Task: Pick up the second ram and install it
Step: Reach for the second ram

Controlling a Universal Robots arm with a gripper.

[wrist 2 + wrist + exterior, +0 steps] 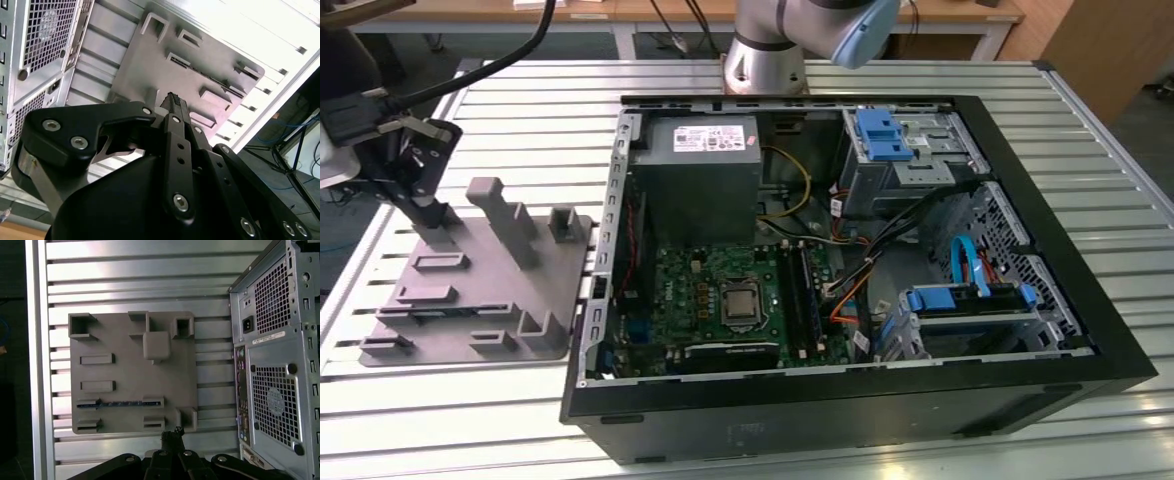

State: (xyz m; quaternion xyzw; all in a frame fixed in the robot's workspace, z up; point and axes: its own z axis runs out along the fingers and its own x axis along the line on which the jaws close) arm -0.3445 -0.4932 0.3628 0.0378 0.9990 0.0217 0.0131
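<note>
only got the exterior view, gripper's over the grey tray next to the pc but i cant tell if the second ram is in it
Observer: Yes. In the first wrist view the second ram sits as a thin dark strip in a long slot of the tray.
Operator: gripper got anything in it
Observer: No. In the second wrist view the gripper is shut with nothing between its fingertips.
Operator: whats on the case side facing the tray
Observer: In the first wrist view, the back panel, with its power socket, faces the tray.
</note>
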